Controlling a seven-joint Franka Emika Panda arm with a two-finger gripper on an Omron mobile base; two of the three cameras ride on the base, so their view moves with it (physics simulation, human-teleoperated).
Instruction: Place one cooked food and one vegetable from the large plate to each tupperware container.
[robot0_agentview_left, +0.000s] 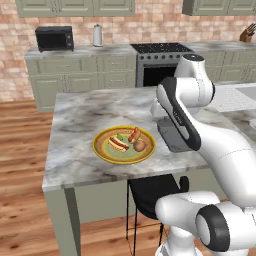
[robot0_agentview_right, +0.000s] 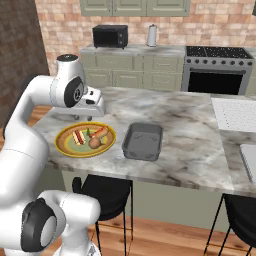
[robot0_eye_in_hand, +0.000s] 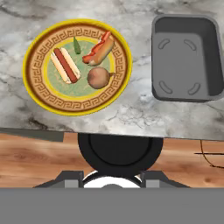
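Simulated kitchen, evenly lit. Back wall (robot0_agentview_left: 150, 25) in reddish brick, sage-green upper cabinets (robot0_agentview_left: 75, 7) along the top. Matching base cabinets (robot0_agentview_left: 80, 75) under a marble worktop against that wall. On it: black microwave (robot0_agentview_left: 54, 38), white paper-towel roll (robot0_agentview_left: 98, 35), knife block (robot0_agentview_left: 247, 34) far right. Steel range (robot0_agentview_left: 162, 62) with black cooktop and dark oven door set between the cabinets. Foreground: island counter (robot0_agentview_left: 85, 120) with grey-veined marble top on sage-green base. Black round stool (robot0_eye_in_hand: 120, 151) tucked under near edge; second dark stool (robot0_agentview_right: 242, 212) at right. Floor (robot0_agentview_left: 22, 200) in warm wood planks. Darker brick wall (robot0_agentview_right: 17, 45) on the left side.
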